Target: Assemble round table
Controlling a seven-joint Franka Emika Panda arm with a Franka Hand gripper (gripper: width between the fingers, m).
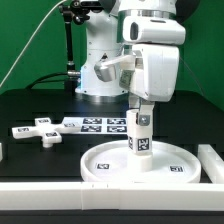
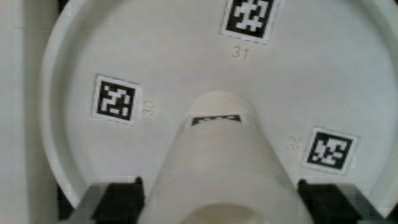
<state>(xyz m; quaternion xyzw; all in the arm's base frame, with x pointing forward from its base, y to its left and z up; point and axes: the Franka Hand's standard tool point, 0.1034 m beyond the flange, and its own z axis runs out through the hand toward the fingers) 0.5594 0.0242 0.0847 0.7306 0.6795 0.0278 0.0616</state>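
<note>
While the gripper (image 1: 140, 106) is clamped on the upper end of the short leg (image 1: 140, 135), that leg stands upright with its lower end at the middle of the round disc (image 1: 100, 166), which lies flat on the black desk (image 1: 40, 105) just inside the white border wall (image 1: 60, 188). In the wrist view the leg (image 2: 217, 150) runs down between the two dark fingers (image 2: 118, 200) toward the disc's (image 2: 107, 60) centre; whether it has seated cannot be told. The likely trouble is misalignment: a slight tilt or offset could jam the leg, and pressing or twisting then might shove the loose disc or make the leg slip in the grip. The cross-shaped foot (image 1: 45, 130) lies apart, on the exterior view's left.
</note>
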